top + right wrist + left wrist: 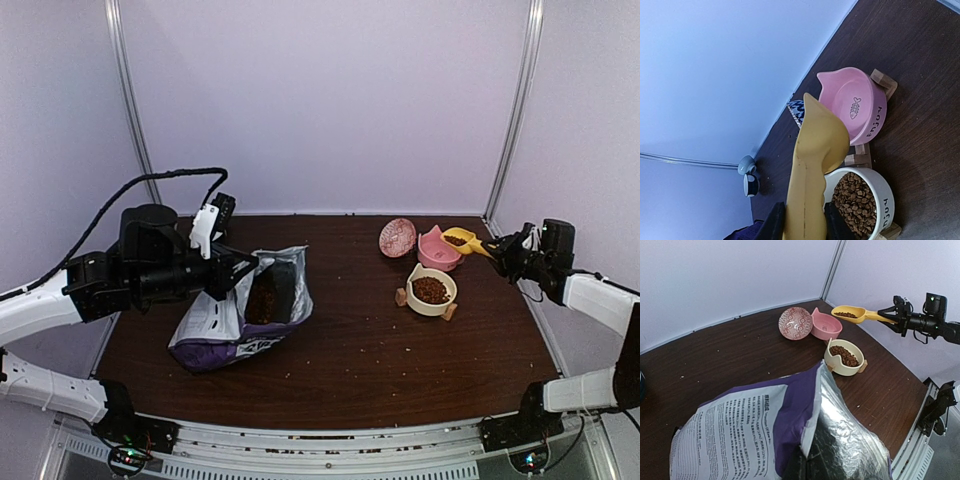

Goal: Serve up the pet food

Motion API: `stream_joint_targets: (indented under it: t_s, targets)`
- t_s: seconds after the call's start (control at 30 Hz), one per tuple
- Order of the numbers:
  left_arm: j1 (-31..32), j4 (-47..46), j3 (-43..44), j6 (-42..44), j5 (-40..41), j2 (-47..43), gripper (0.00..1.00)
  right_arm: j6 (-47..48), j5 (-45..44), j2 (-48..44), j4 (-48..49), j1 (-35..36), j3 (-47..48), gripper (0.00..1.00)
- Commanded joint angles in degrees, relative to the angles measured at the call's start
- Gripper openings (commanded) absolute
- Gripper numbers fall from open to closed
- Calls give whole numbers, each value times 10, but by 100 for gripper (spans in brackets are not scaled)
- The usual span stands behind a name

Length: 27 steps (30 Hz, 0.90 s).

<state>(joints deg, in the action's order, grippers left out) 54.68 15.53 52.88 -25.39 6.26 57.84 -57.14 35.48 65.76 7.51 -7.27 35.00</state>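
Note:
Pet food (431,290) fills the cream bowl (838,368) at the right; it also shows in the right wrist view (855,200). More kibble lies in the yellow scoop (462,238), and some shows inside the open purple bag (240,320). My right gripper (505,250) is shut on the scoop's handle (807,200) and holds the scoop (852,315) level above the empty pink bowl (855,105). My left gripper (807,470) is shut on the bag's rim (815,405) and holds its mouth open.
A patterned pink bowl (397,238) stands on edge left of the pink bowl (438,250). Loose crumbs dot the brown table (380,350). Two small cups (749,175) sit at the far wall. White walls close in the back and sides.

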Motion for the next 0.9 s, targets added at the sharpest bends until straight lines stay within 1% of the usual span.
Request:
stream_joint_targets:
  t_s: [0.0, 0.63, 0.87]
  targets:
    - [-5, -38, 6, 12, -9, -3, 0, 69, -11, 20, -54, -6, 52, 5]
    - [-5, -38, 8, 12, -7, -1, 0, 169, -30, 92, -187, -7, 176, 5]
    - [-5, -38, 8, 13, -6, -3, 0, 212, -52, 113, -245, -7, 224, 5]
